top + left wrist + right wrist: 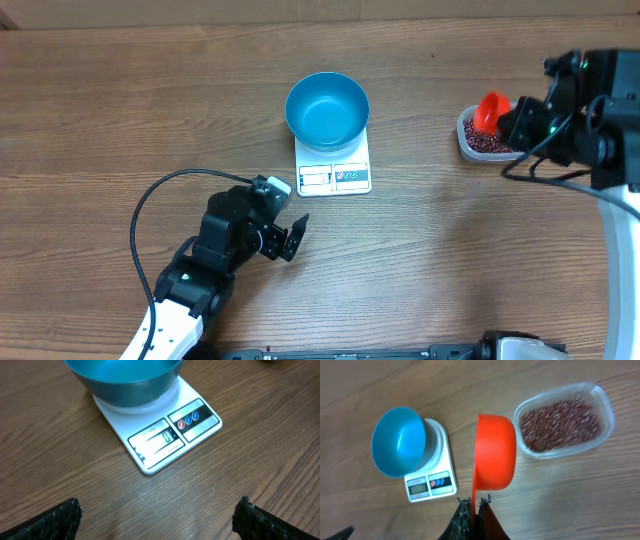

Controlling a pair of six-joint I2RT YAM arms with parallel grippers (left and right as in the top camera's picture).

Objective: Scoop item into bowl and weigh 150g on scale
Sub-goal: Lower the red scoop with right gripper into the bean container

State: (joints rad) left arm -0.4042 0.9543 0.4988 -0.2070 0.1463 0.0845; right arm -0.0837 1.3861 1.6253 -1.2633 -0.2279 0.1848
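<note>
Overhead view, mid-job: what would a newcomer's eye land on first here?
The bright blue bowl sits empty on the white scale in the middle of the view. At the right edge, the right gripper is shut on the handle of an orange-red scoop at the clear tub of red-brown beans. The left gripper is open at the near left, holding nothing.

Left wrist view: the top edge cuts off the blue bowl (125, 380), which hides the back of the scale (165, 435). The display reading is too blurred to tell. Only two dark fingertips (55, 522) of the left end effector (157, 520) show at the bottom edge.

Overhead: the right arm (575, 130) covers part of the clear tub (461, 135) of beans (485, 145).

Right wrist view: the orange scoop (495, 452) shows only its outside, its handle end buried in the right end effector (476, 505).
</note>
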